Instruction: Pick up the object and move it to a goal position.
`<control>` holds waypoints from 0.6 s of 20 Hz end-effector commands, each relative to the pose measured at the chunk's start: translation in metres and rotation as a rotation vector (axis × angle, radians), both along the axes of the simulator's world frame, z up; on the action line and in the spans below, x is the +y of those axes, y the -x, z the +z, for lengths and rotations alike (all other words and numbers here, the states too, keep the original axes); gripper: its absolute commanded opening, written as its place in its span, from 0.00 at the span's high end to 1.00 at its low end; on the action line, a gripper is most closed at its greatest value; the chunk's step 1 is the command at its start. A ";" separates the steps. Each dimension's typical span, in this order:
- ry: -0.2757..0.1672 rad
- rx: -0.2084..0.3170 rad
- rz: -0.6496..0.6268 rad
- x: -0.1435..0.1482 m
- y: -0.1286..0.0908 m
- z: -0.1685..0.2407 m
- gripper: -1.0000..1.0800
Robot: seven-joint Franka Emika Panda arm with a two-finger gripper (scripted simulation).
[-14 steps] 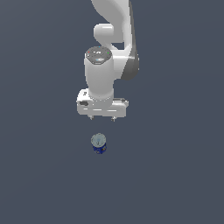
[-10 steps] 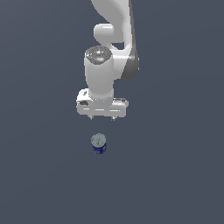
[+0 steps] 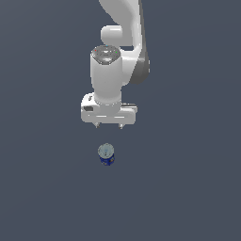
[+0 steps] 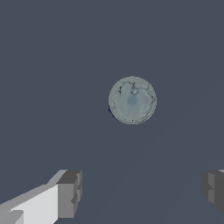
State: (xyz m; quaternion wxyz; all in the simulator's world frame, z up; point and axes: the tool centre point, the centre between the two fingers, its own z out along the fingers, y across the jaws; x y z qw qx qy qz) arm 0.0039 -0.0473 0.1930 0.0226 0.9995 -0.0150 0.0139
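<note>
arm barely moves, can not yet grasped

the gripper (image 3: 109, 126) hangs above the can (image 3: 106, 155) with its fingers spread wide and nothing between them. compared with the pictures from a moment ago, the arm sits in nearly the same place; if it has dropped at all, the drop is too slight to be sure of. the can has not shifted: it stands upright on the grey floor (image 3: 188, 188), well apart from the fingertips and a touch toward the exterior view's left of the gap.

in the wrist view the can's pale round top (image 4: 132, 99) shows clear of both dark finger pads (image 4: 70, 192), so the jaws are not yet around it. my reading is that the approach is only starting: lining up and descending come first, and the lift to the goal remains undone.
</note>
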 end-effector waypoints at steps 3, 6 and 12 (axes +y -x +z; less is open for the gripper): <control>0.000 0.002 0.014 -0.001 -0.003 -0.002 0.04; -0.001 0.005 0.038 -0.002 -0.007 -0.006 0.04; -0.005 0.014 0.117 -0.005 -0.022 -0.019 0.04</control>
